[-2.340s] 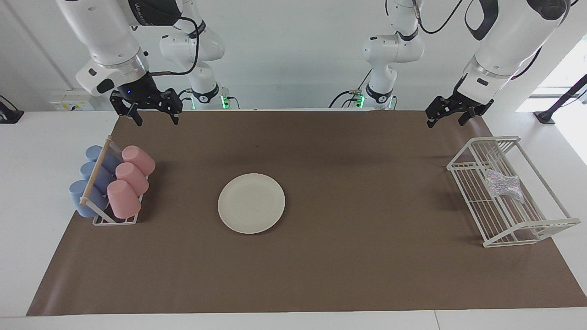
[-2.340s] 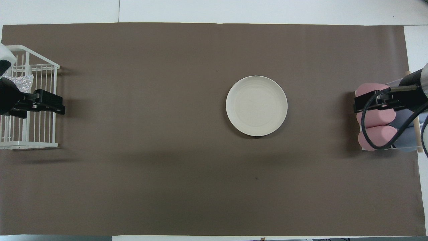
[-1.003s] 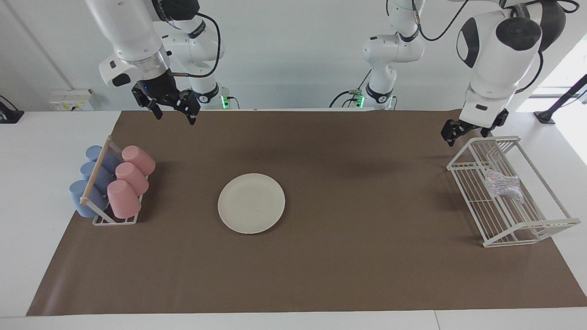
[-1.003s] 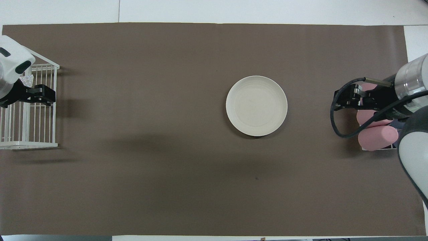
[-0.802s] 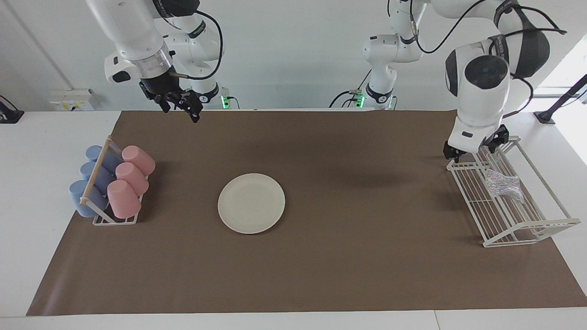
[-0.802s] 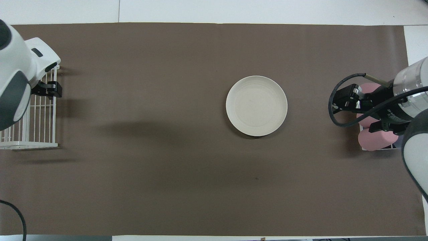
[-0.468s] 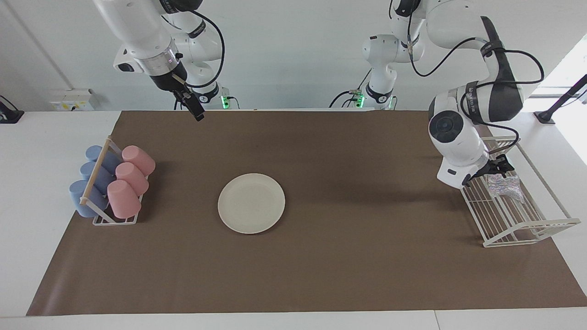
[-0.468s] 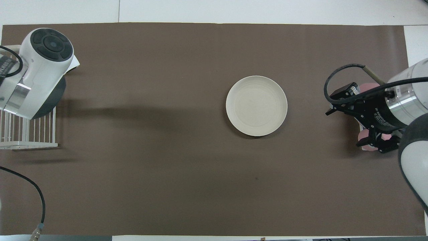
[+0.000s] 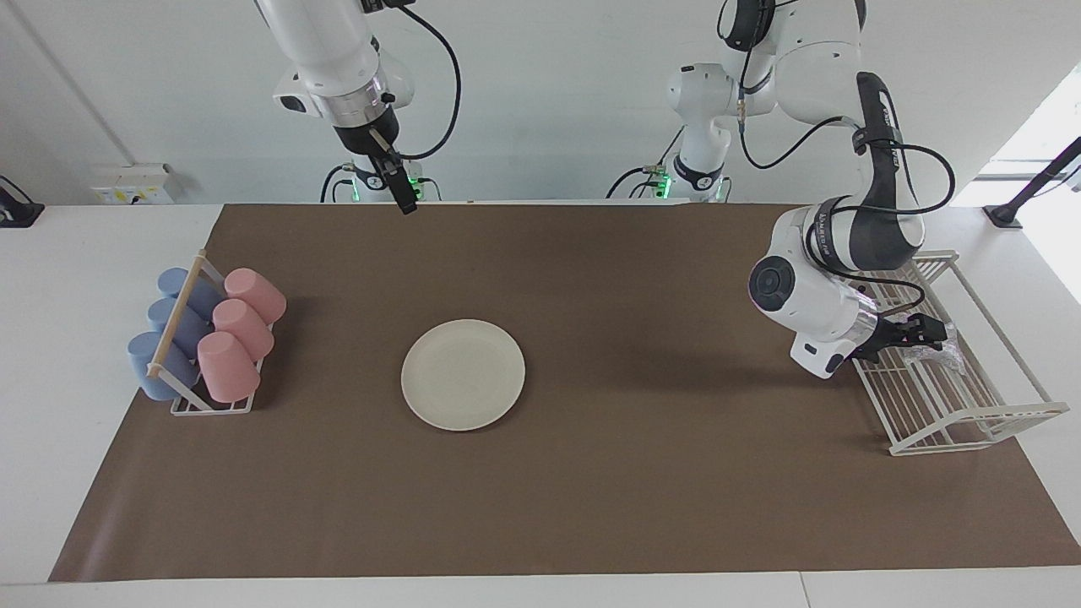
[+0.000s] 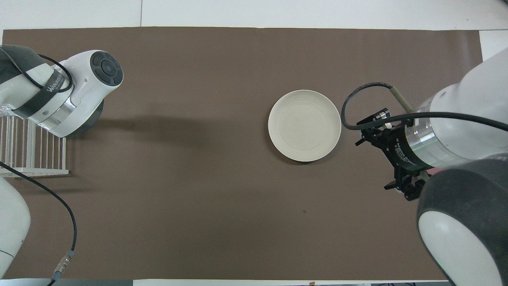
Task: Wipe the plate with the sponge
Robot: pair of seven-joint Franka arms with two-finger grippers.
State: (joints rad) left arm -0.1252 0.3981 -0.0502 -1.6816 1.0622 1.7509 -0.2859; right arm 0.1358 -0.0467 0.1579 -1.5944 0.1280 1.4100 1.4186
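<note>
White wire rack (image 9: 971,422) walls enclose sponge (image 9: 936,355); cup rack (image 9: 203,338) beside plate (image 9: 463,374).

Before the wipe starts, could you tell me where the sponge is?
The sponge lies in the white wire rack at the left arm's end of the table, with the left claw right at it.

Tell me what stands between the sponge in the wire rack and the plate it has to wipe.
Nothing visible on the mat. The sponge lies in the white wire rack at the left arm's end, with the left gripper at it. Bare brown mat runs from the rack to the plate. Only the rack's rails must be cleared.
</note>
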